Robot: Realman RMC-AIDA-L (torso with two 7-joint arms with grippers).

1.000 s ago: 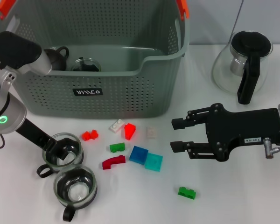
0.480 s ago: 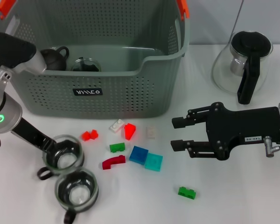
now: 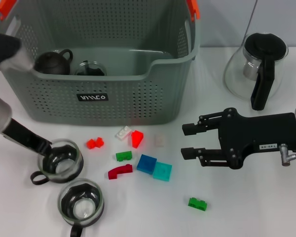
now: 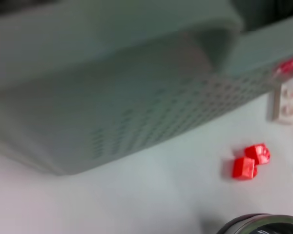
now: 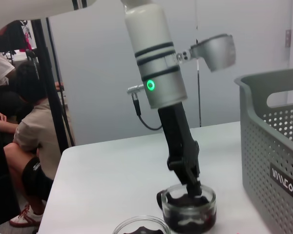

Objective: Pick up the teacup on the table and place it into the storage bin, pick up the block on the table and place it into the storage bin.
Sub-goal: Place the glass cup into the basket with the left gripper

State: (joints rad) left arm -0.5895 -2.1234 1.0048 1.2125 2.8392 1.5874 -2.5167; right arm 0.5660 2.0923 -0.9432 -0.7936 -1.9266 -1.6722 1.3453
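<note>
Two teacups (image 3: 59, 164) (image 3: 80, 203) on the table, nine blocks (image 3: 147, 163), one bin (image 3: 113, 94).

Lab; seated onlookers (image 5: 27, 141) beside robot

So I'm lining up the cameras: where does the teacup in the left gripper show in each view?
Head: teacup at lower left, left gripper on its rim.
Left wrist: only a rim sliver, bottom edge.
Right wrist: bottom centre.
Shared landmark: storage bin.
</note>
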